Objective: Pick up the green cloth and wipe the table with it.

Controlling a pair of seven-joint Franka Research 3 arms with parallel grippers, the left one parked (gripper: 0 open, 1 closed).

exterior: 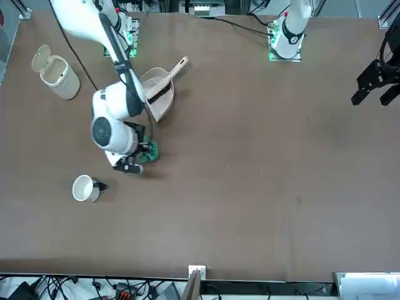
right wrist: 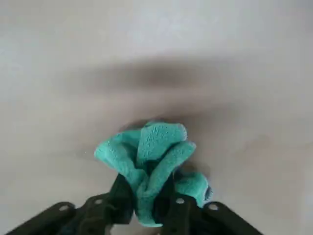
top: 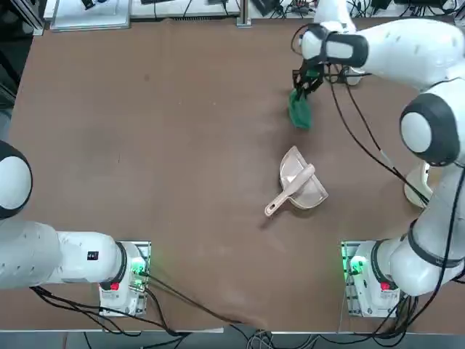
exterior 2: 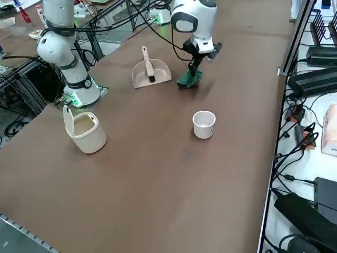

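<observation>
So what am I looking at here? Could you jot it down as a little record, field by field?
working arm: the right arm, reaching over the far part of the table
right gripper: shut on the green cloth, pinching a bunched fold
green cloth: hangs from the fingers, its lower end at the tabletop
dustpan: beige, lying flat, nearer the arm's base than the cloth, apart from it
white cup: upright, standing alone
lidded bin: beige, lid flipped open, near the table's edge
stage: cloth picked up, ready for wiping

Green cloth (right wrist: 151, 156), brown table (top: 160, 145), beige dustpan (top: 299, 185).
</observation>
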